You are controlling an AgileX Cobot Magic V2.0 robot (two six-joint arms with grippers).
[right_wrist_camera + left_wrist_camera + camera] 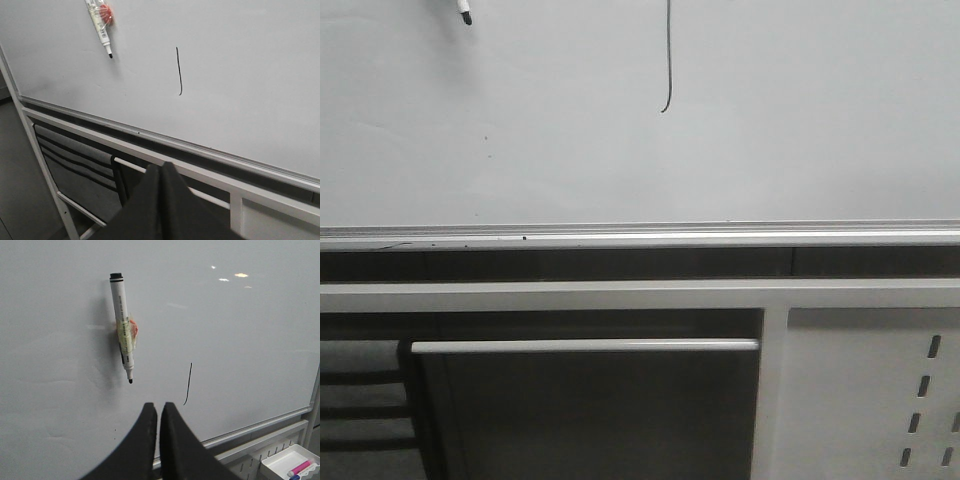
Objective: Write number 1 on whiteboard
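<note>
With the number 1 point(188, 384) drawn on the whiteboard point(240, 340) and the marker point(123, 327) parked, we judge both empty hands, left hand's fingers slightly apart and right hand's pressed together, should back away without smudging.

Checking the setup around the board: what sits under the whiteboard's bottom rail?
Under the whiteboard rail runs a dark gap, then a white frame bar. Below it are a dark panel and a perforated panel. The gap's inside is too dark to see.

Matte black tapered gripper point(158, 412) fingers point(142, 435)
</note>
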